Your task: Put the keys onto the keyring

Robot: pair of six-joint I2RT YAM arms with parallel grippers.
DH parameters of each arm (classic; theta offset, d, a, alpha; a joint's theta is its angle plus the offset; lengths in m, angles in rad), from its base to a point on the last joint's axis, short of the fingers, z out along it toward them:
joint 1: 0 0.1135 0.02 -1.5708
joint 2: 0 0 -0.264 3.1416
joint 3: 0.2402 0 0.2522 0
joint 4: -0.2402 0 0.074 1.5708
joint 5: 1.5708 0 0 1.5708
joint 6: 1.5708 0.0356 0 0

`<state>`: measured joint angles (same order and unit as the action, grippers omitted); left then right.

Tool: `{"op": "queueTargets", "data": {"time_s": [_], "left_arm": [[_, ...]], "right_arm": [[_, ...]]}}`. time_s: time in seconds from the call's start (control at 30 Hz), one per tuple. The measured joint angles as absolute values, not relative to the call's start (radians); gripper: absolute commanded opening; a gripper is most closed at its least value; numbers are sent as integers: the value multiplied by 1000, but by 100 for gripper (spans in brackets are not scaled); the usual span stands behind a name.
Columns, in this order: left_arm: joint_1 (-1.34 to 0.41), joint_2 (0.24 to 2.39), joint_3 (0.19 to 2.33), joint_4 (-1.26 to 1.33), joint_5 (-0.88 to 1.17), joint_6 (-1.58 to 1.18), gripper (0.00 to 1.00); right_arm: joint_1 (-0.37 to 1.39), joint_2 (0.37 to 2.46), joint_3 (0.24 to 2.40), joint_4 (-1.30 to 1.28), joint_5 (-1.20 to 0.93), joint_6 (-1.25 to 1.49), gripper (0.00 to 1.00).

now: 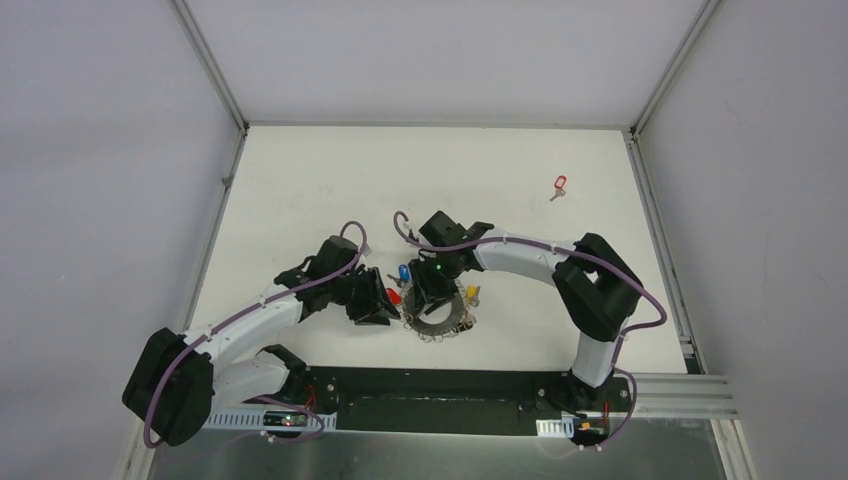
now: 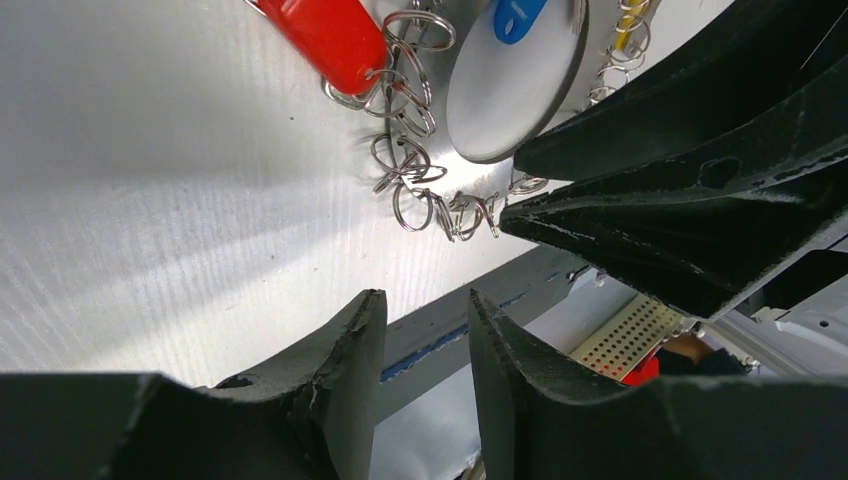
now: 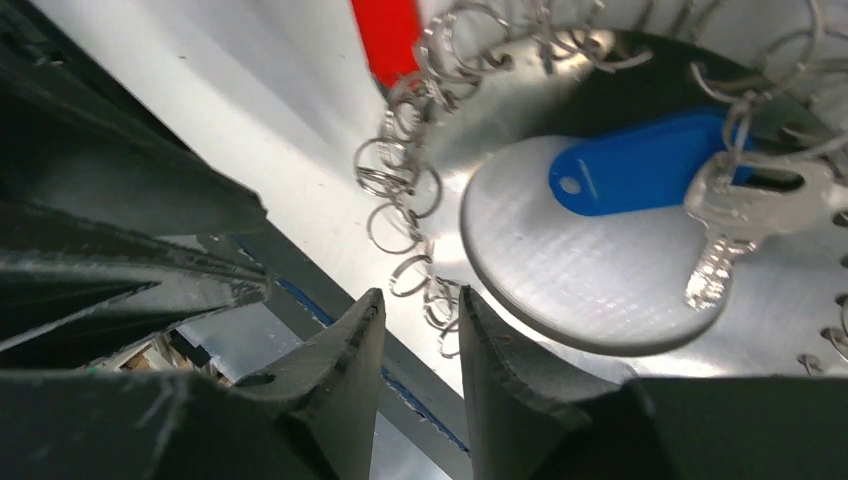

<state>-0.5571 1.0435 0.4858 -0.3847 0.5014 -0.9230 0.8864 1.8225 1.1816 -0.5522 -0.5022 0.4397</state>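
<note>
**Near field.** The left end effector (image 2: pixel 425 300) stands part open with nothing between its fingers. It sits low over the table (image 2: pixel 150 200), just beside the keyring (image 1: pixel 440 322).

**Middle field.** The right end effector (image 3: pixel 420 295), likewise part open and empty, hangs over the keyring. Its fingertips are close to the fringe of split rings (image 3: pixel 395 180) at the rim but not closed on any. At the keyring lie:
- a blue-tagged key (image 3: pixel 740 200), which looks hooked into the fringe;
- a red tag (image 2: pixel 330 35) at the left edge;
- a yellow tag (image 1: pixel 472 293) at the right edge.

**Far field.** Well apart, toward the table's right back corner, one red-tagged key (image 1: pixel 560 186) lies loose.

I judge the blue-tagged key to be the next job. I would lift the right end effector straight up clear of the fringe so no ring drags. Then I would take the key by its tag and let the left end effector steady the keyring.
</note>
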Motion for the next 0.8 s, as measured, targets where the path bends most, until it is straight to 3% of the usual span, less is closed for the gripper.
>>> {"op": "queueTargets", "data": {"time_s": [0.53,0.8], "left_arm": [[-643,1121,519,-385,439,-954,38],[-649,1110,520,-385,421,-958,38]], "right_arm": [[962,1690,1170,-799,-253,400,36],[962,1665,1130,-813,-239,400,36]]}}
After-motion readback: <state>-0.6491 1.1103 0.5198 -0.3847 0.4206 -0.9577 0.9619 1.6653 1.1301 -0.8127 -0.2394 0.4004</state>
